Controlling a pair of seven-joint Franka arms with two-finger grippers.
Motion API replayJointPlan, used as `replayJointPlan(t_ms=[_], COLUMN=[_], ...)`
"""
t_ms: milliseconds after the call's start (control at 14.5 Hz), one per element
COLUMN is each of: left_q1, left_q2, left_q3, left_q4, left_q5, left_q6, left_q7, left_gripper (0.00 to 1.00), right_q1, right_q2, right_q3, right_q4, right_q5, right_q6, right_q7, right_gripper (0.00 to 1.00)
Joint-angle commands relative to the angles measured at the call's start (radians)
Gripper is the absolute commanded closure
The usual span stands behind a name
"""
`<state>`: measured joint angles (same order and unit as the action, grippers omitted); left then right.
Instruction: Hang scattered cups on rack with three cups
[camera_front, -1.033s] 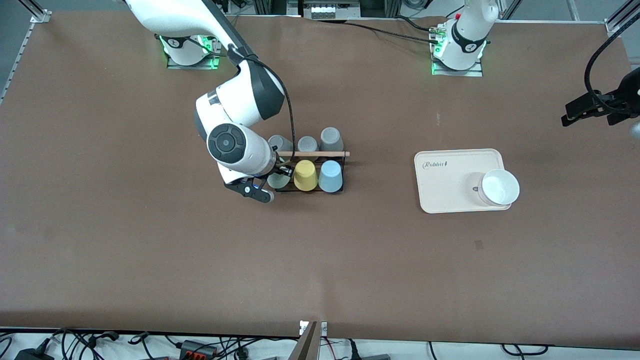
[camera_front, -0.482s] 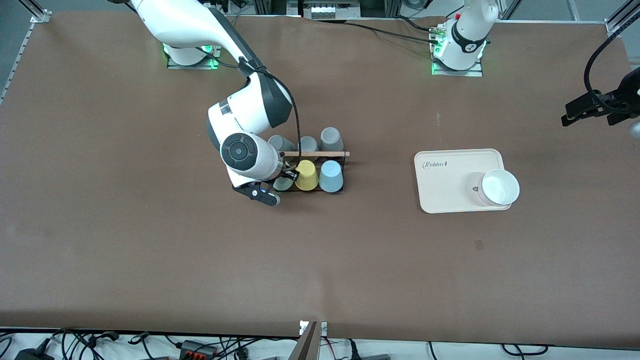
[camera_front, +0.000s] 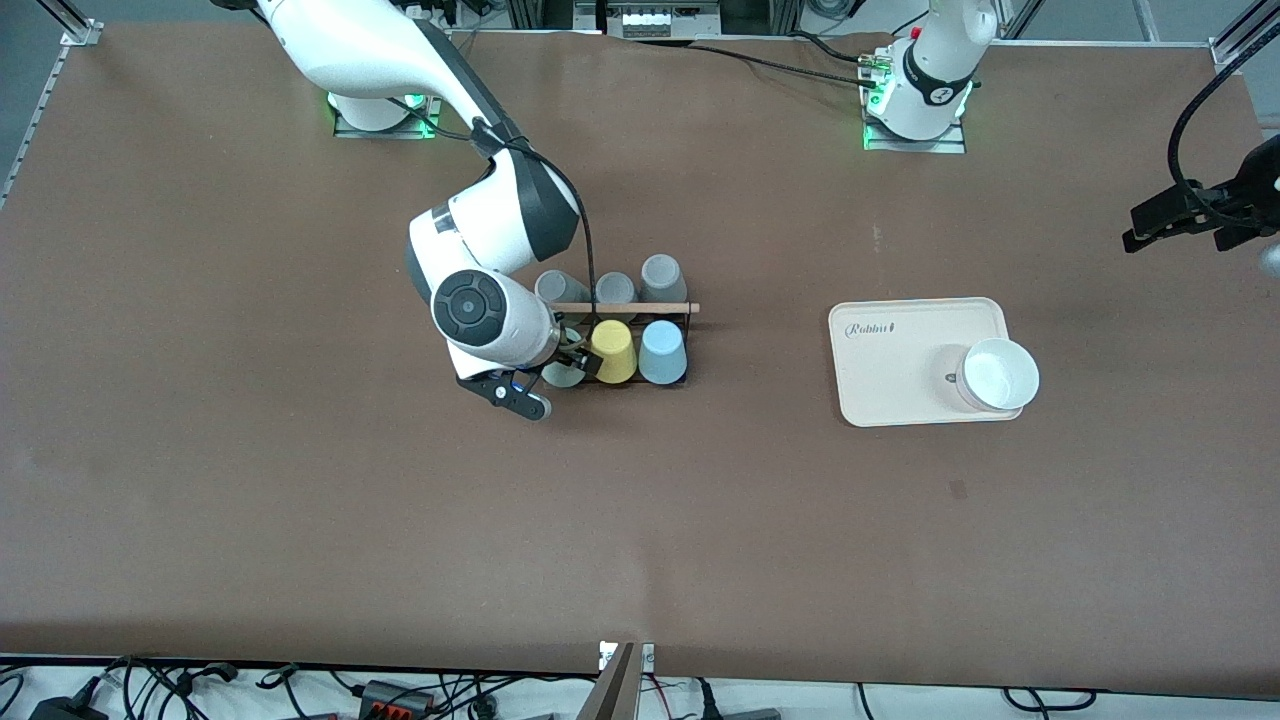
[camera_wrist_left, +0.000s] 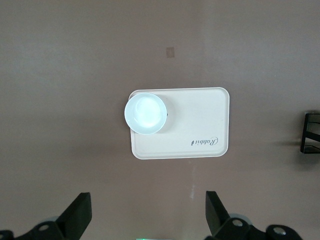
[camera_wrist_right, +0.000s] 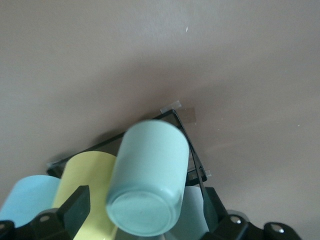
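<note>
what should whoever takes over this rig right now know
Right gripper: at the rack's end toward the right arm, fingers open on either side of the green cup, which sits upside down on the rack next to the yellow cup.
Left gripper: open, empty, waiting high over the tray and white bowl.
Done: blue cup hung beside the yellow one; three grey cups fill the row farther from the front camera.
Left: check the green cup is seated on its peg, then back the right arm away.

brown table carries the rack and beige tray.
</note>
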<state>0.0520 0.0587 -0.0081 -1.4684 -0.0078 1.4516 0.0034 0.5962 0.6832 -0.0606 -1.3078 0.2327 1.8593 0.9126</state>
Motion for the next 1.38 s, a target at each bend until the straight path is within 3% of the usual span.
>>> replayJointPlan(t_ms=[0,207,413,551,895,1101,1308], left_q1=[0.008,0.008,0.008,0.008,0.008,0.005,0.000], left_q2=[0.004,0.004,0.004,0.004,0.007,0.021,0.029], left_q3=[-0.001,-0.001,-0.003,-0.001,-0.003,-0.003,-0.006], left_q4=[0.011,0.011,0.011,0.013,0.017,0.032,0.045], left_q5=[-0.021,-0.021,-0.021,-0.021,-0.018,-0.020,-0.018], left_q6=[-0.011,-0.011,-0.011,-0.011,-0.016,-0.016,-0.016], left_q7=[0.021,0.021,0.021,0.021,0.020,0.015,0.021], left_gripper=[0.00,0.00,0.00,0.00,0.00,0.00,0.00], right_q1=[-0.039,-0.114,-0.246,-0.300,-0.429,-0.492,-0.530], right_q2=[-0.001,-0.031,-0.074,-0.100,-0.139,-0.215,-0.315], right_q3=[-0.010,-0.034,-0.037,-0.039,-0.041,-0.036,-0.024], right_q4=[0.113,0.202,0.205,0.205,0.206,0.181,0.102], right_q5=[0.010,0.010,-0.028,-0.096,-0.107,-0.115,-0.205], right_q6=[-0.096,-0.207,-0.284,-0.285,-0.290,-0.282,-0.278], right_q7=[0.016,-0.036,-0.278,-0.416,-0.664,-0.768,-0.816], right_gripper=[0.00,0.00,0.00,0.00,0.00,0.00,0.00])
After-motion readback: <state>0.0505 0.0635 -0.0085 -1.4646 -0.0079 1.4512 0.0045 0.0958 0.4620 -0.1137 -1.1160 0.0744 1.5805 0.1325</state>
